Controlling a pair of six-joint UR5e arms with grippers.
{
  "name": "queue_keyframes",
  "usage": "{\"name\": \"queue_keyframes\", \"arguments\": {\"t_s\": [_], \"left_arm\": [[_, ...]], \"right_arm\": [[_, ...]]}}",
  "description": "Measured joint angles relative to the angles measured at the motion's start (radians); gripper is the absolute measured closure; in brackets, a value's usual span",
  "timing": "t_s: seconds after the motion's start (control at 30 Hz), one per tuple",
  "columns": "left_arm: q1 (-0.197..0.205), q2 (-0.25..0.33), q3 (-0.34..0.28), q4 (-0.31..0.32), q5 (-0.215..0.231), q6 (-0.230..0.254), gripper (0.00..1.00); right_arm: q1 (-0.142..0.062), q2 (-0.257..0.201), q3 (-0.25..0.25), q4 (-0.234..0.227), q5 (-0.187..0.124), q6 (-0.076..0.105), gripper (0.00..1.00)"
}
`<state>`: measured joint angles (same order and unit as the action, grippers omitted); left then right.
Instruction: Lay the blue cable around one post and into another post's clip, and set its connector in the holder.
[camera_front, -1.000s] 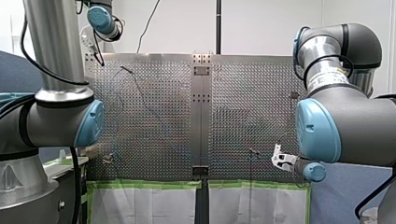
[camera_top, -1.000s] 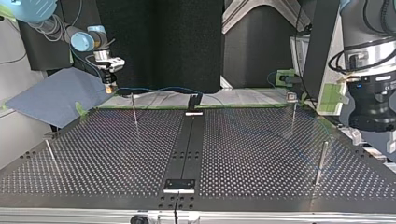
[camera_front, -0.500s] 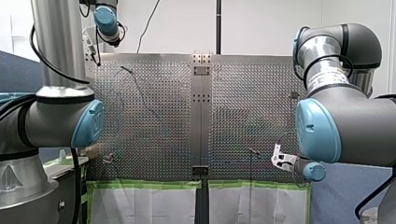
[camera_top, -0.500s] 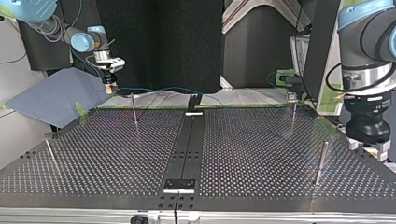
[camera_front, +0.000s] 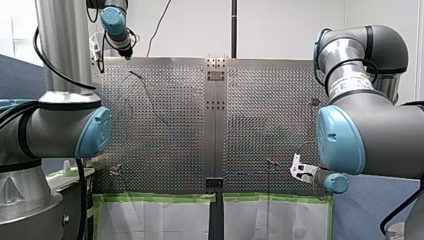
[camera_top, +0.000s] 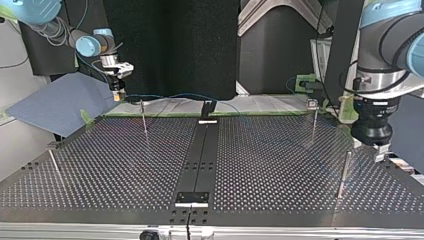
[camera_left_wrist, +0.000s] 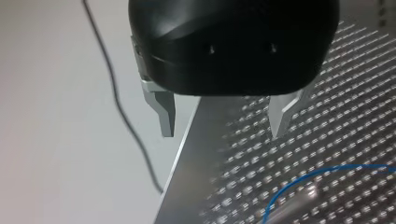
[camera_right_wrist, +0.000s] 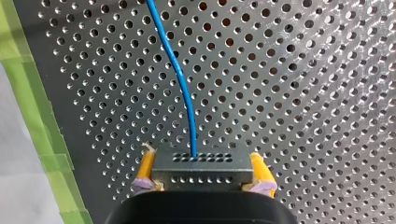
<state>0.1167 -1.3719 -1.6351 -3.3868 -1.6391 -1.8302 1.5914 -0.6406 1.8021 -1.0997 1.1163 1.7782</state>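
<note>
My right gripper (camera_right_wrist: 201, 161) has its yellow pads shut on a dark block connector (camera_right_wrist: 201, 170). The thin blue cable (camera_right_wrist: 180, 79) runs ahead from it over the perforated plate. In the top view that gripper (camera_top: 116, 93) hangs at the far left corner, and the blue cable (camera_top: 185, 95) trails along the far edge past a thin post (camera_top: 143, 117). My left gripper (camera_left_wrist: 223, 123) is open, its metal fingers bare, above the plate's edge with a loop of cable (camera_left_wrist: 327, 172) ahead. In the top view it (camera_top: 376, 147) hovers by the right post (camera_top: 344, 172).
More posts stand at the top view's far right (camera_top: 314, 117) and near left (camera_top: 54, 165). A black rail (camera_top: 202, 150) runs down the middle, with a black block (camera_top: 207, 107) at its far end and a bracket (camera_top: 191, 198) at its near end. Green tape (camera_right_wrist: 28, 93) lines the edge.
My left arm has swung inward over the plate's right side in the top view and come nearer the right post. My right arm has held still with the connector.
</note>
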Motion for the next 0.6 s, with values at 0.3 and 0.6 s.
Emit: {"name": "queue_keyframes", "arguments": {"t_s": [0.3, 0.6], "left_arm": [[-0.007, -0.001, 0.0, -0.085, 0.085, 0.085, 0.0], [-0.007, -0.001, 0.0, -0.175, 0.153, 0.099, 0.0]], "right_arm": [[0.0, 0.0, 0.0, 0.001, 0.001, 0.0, 1.0], [0.0, 0.0, 0.0, 0.003, 0.001, 0.0, 1.0]]}}
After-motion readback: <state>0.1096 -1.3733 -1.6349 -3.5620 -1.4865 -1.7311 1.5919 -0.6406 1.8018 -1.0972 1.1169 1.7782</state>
